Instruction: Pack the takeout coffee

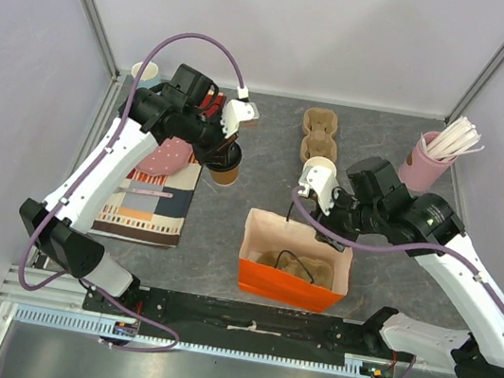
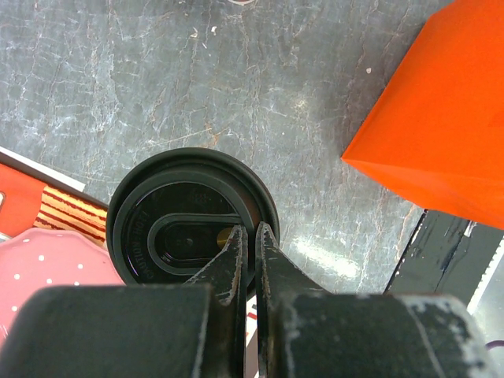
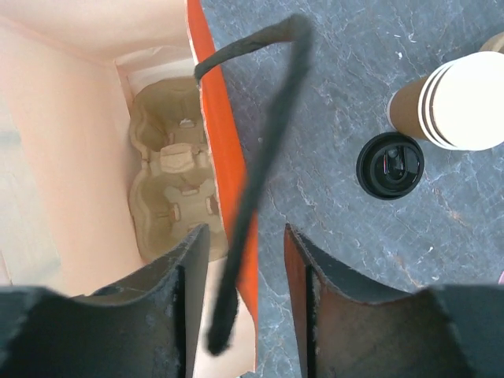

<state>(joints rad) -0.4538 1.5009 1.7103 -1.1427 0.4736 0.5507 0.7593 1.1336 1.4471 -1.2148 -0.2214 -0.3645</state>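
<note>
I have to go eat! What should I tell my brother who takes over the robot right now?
The left end effector looks shut on the rim of the takeout coffee, which is outside the orange bag.
The right end effector is open, the bag handle between its fingers.
The bag stands open with a cup carrier inside.
Done: coffee lidded and gripped.
Left: set it in the carrier.

Bright, even overhead light; shadows soft. Glare patch on grey tabletop, lower centre of left wrist view. Near fingers blurred along both wrist views' bottom edges.
</note>
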